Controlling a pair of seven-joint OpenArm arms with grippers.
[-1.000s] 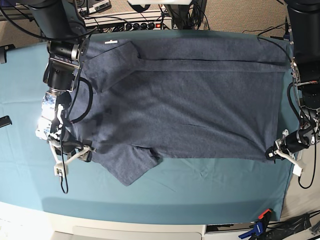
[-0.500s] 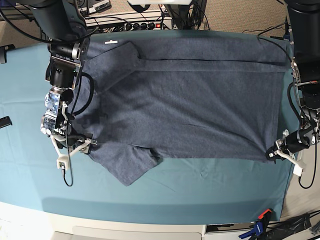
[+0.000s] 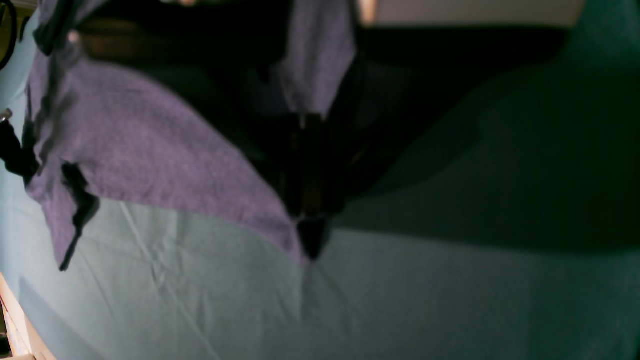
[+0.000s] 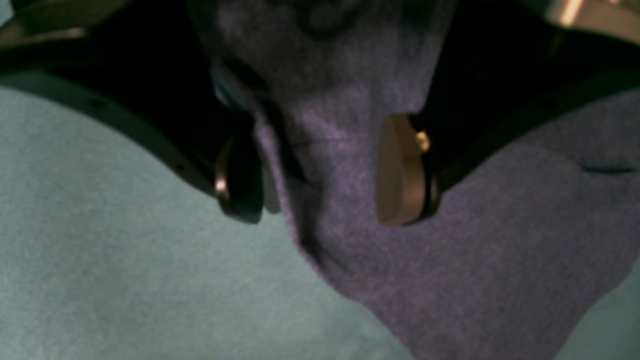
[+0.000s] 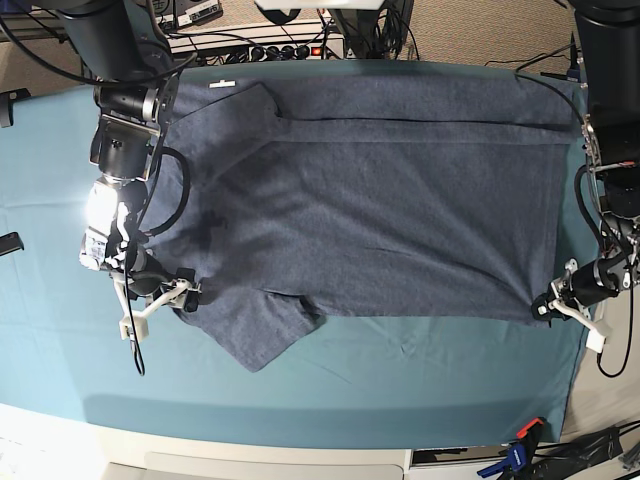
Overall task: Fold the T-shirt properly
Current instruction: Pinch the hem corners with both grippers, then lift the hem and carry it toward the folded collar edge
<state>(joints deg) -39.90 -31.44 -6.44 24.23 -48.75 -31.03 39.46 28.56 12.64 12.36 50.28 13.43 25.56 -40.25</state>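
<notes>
Since 1 second ago the right gripper (image 5: 160, 300) has slid onto the T-shirt (image 5: 380, 210), its jaws wide around a fabric ridge to pinch the shoulder. Opposite, the left gripper (image 5: 548, 305) is clamped on the hem corner, anchoring it.

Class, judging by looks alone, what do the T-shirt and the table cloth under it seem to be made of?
T-shirt: probably soft knit cotton jersey, matte; heathered blue-grey flecking, limp drape, fuzzy surface in the right wrist view.
Table cloth: likely a thin, smooth woven fabric, matte teal; it lies flat with fine sharp creases. The exact fibre cannot be told.
</notes>
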